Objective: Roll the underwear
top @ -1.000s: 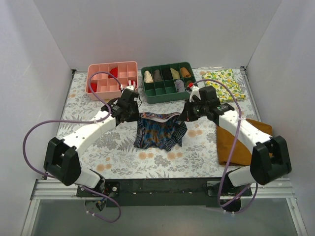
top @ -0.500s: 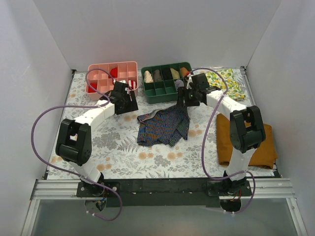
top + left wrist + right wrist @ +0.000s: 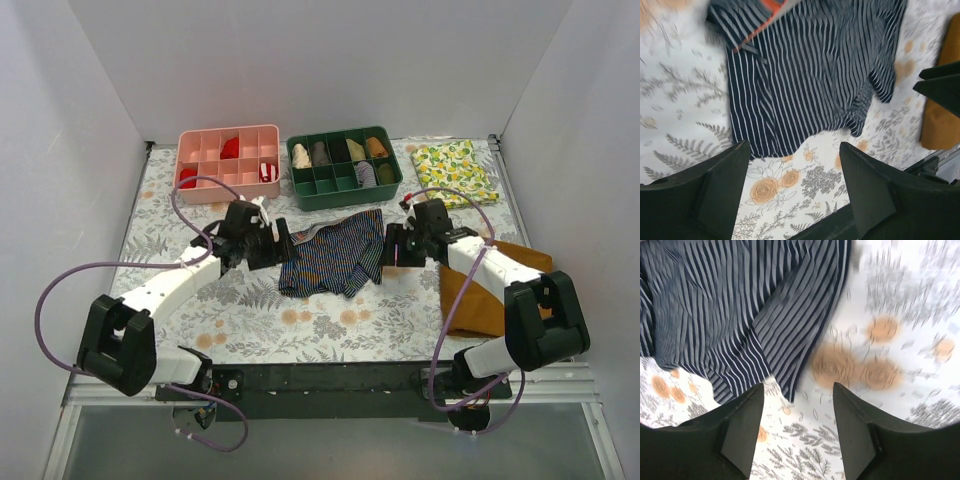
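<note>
Underwear (image 3: pixel 332 258), soft dark navy boxer shorts with thin pale stripes, is laid rumpled on the floral-printed table cover (image 3: pixel 180 300), between the left gripper (image 3: pixel 283 246) and the right gripper (image 3: pixel 390 248). Both are held with jaws apart, empty. A crooked, loose roll is risked (folds overlap) unless the cloth is flattened first.

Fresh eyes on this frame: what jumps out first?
The striped navy underwear lies rumpled and unrolled mid-table, just on the near side of the green tray. Both end effectors flank it, jaws open and empty: left end effector at its left edge, right end effector at its right.
</note>
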